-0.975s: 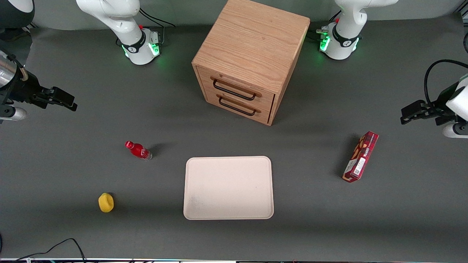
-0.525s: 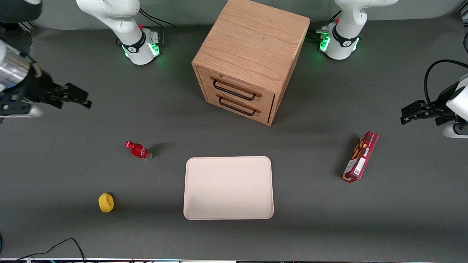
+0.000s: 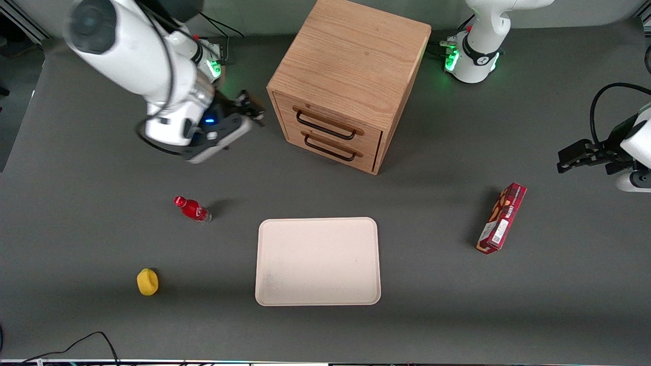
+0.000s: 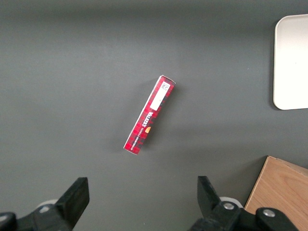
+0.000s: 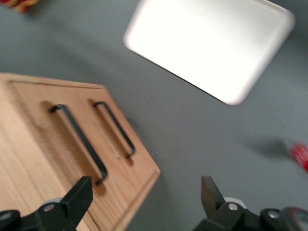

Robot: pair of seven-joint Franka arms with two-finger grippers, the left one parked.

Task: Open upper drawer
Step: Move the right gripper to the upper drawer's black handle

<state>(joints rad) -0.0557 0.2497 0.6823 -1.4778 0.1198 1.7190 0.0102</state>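
The light oak cabinet (image 3: 351, 66) stands at the back middle of the table. Its upper drawer (image 3: 333, 118) is shut, with a black bar handle (image 3: 325, 127) above the matching lower drawer (image 3: 330, 147). My right gripper (image 3: 252, 108) hovers beside the cabinet's front corner, toward the working arm's end, apart from the handle. In the right wrist view the gripper (image 5: 144, 197) is open and empty, one of its fingers (image 5: 79, 192) over the drawer front close to the end of the upper handle (image 5: 79, 142).
A cream tray (image 3: 318, 300) lies nearer the camera than the cabinet. A red bottle (image 3: 192, 209) and a yellow object (image 3: 147, 282) lie toward the working arm's end. A red box (image 3: 501, 218) lies toward the parked arm's end.
My right arm has swung in fast from the table's edge toward the cabinet, and the gripper is now beside its front corner. Nothing else moved.
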